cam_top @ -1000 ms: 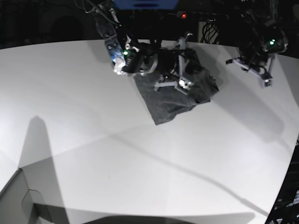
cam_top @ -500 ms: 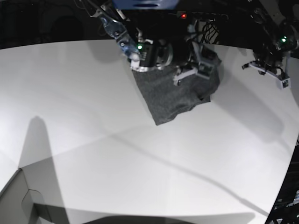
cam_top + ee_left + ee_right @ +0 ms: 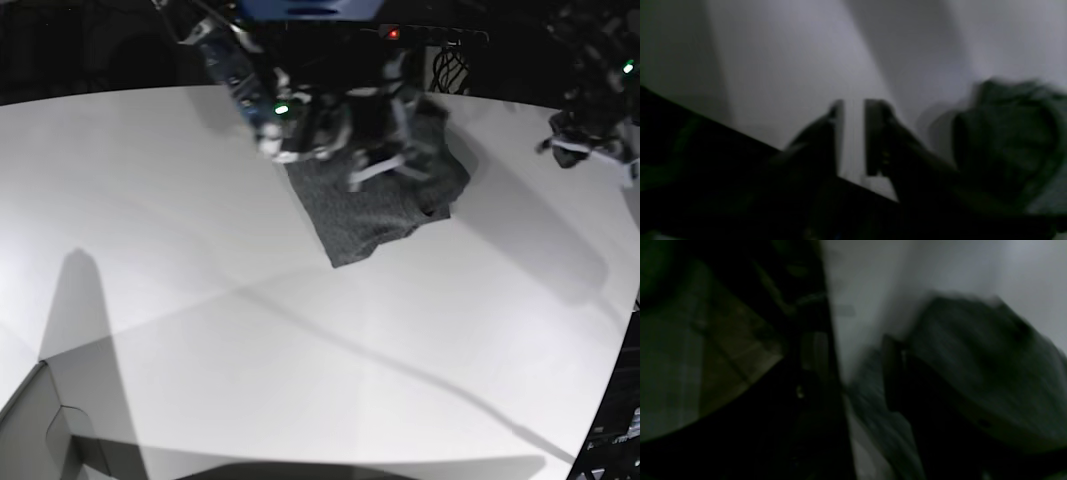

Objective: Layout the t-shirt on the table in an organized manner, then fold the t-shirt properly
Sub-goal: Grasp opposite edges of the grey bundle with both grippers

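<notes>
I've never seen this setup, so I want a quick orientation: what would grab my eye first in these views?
First, the dark charcoal t-shirt bunched in a heap at the far middle of the big white table. The right gripper hangs blurred just above the shirt's top, while the left gripper sits off to the side over bare table, its jaws slightly apart with nothing between them. A grey box corner pokes in at the near edge.

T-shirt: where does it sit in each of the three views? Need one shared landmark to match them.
Base: the t-shirt lies bunched at top centre, under the right arm.
Left wrist: blurred dark heap at the right edge, beside the left tool, apart from it.
Right wrist: blurred, right of centre, by the right tool.
Shared landmark: the white table, bare around the shirt in all three.
</notes>
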You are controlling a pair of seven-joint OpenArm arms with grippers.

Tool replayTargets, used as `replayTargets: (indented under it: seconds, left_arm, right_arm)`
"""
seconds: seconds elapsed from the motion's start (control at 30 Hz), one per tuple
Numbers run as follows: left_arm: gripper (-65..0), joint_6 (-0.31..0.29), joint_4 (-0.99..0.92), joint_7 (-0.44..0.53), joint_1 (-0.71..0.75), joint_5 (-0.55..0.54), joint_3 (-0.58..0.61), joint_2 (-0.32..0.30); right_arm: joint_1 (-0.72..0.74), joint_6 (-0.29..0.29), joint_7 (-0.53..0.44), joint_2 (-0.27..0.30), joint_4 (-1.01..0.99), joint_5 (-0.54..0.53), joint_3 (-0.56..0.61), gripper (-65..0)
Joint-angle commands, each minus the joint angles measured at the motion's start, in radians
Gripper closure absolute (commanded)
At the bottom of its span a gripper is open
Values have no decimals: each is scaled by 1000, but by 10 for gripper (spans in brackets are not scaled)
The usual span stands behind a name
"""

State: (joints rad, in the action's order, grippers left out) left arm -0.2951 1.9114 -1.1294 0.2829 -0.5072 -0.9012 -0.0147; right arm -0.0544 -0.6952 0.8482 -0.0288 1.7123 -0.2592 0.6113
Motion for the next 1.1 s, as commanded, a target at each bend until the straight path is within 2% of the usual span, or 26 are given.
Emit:
replayTargets:
  seconds: [0.0,0.13,0.23,0.37,0.53,0.73,0.77,0.83,0.93,1.0,1.07]
  left_arm:
    - [-197,-3,12,-19,-6,-63,3,-8]
    - [-339,-3,9,-94,-9,-247,1,2]
    - [-387,-3,-13,-97,-17,-301,7,40]
    - [-395,-3,-115,-96,-72,-299,9,80]
    - [-395,-3,-298,-87,-138,-301,107,78]
    - [-392,-2,-339,22,-132,-302,204,72]
    - [-384,-2,-341,25,-132,-301,208,72]
    - [-317,-2,-341,28,-132,-301,207,72]
    - [-156,-2,-343,33,-136,-301,212,72]
    - [-22,-2,-343,25,-141,-301,213,71]
    - [0,0,-335,25,-141,-302,215,58]
  right_arm:
    - [6,-3,-23,0,33,-16,-20,-270]
    - [-11,-3,-22,48,101,-16,-109,-270]
    - [-26,-3,-22,83,139,-16,-164,-270]
    - [-54,-3,-22,105,153,-16,-244,-270]
    - [-78,-3,-22,129,153,-16,-270,-270]
    - [-98,-3,-20,148,153,-15,-270,-269]
    - [-100,-3,-20,148,153,-15,-270,-269]
    - [-100,-3,-20,149,153,-15,-270,-269]
    - [-100,-3,-20,149,153,-13,-270,-269]
    - [-100,-3,-20,149,153,-13,-270,-269]
    - [-100,-3,-20,149,153,-13,-270,-269]
